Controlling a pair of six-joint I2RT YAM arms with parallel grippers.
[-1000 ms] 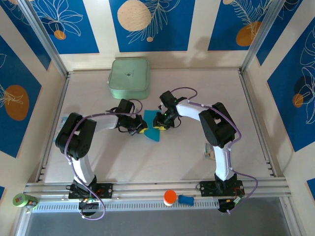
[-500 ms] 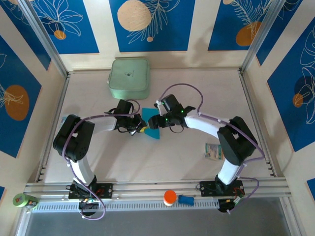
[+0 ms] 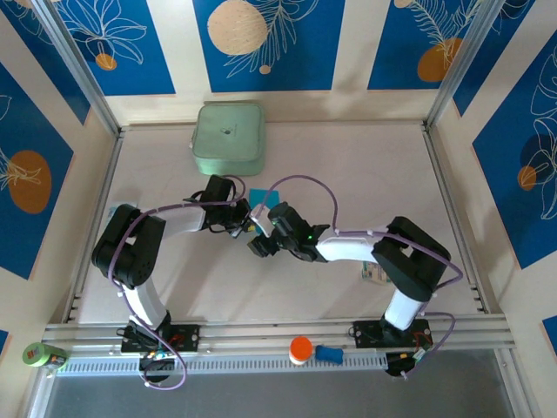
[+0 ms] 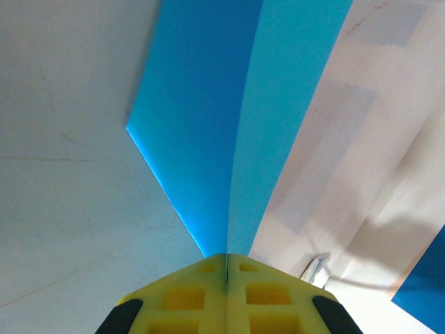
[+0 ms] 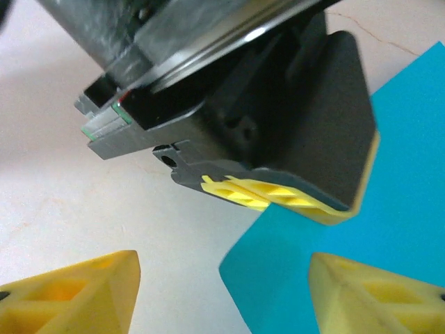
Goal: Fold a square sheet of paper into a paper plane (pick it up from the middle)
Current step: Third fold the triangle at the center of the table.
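The cyan-blue sheet of paper [image 4: 208, 125] is folded along a centre crease, and two layers spread away from my left gripper [image 4: 227, 261]. That gripper is shut on the crease. From above, a blue corner of the paper [image 3: 264, 199] shows just right of the left gripper [image 3: 249, 228]. My right gripper [image 5: 222, 296] is open, its yellow fingertips [image 5: 76, 289] wide apart. It points at the left gripper's yellow fingers [image 5: 278, 195], with the paper's lower corner [image 5: 361, 236] between its tips, untouched. In the top view the right gripper [image 3: 259, 246] sits just below the left one.
A pale green box [image 3: 228, 138] stands at the back left. A small printed packet [image 3: 376, 268] lies beside the right arm's base link. An orange cap [image 3: 300, 349] and a blue piece [image 3: 329, 353] rest on the front rail, and a green roll [image 3: 39, 354] sits at the front left.
My right gripper has opened and let go of the paper, then swung down and left to sit below the left gripper. The left gripper stays shut on the paper.
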